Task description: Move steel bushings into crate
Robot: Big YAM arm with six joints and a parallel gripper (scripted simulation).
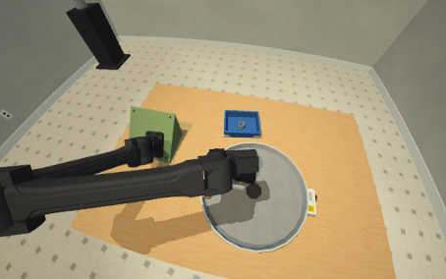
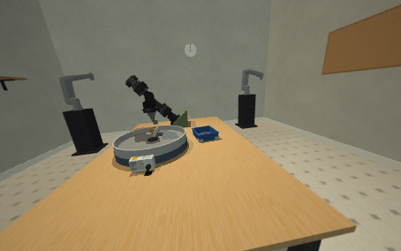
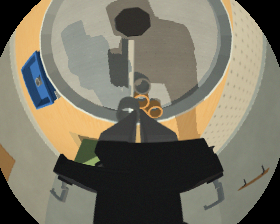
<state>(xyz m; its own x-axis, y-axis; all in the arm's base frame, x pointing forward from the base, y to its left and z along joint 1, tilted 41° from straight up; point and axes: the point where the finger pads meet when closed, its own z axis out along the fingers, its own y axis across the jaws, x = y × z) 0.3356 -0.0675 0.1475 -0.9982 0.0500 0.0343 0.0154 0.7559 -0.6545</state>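
From the top, the black arm (image 1: 123, 184) stretches across the table (image 1: 349, 206), its wrist over the far-left part of the turntable (image 1: 290, 167). The disc's dark central hub is just beside the wrist. The blue crate (image 1: 227, 124) sits just beyond the turntable with one grey bushing (image 1: 241, 124) already inside, and a green wedge (image 1: 147, 129) stands left of the turntable.

Side on, the gripper (image 2: 154, 120) hangs above the turntable's (image 2: 155, 150) far-left rim, with the crate (image 2: 212, 134) just right of it and a small white box (image 2: 141, 163) against the rim's front.

At the wrist, the gripper (image 3: 139, 99) is empty, with a small grey bushing (image 3: 141, 84) just beyond the fingertips; brass-coloured bushings (image 3: 151, 108) sit near the turntable's rim right beside the fingers.
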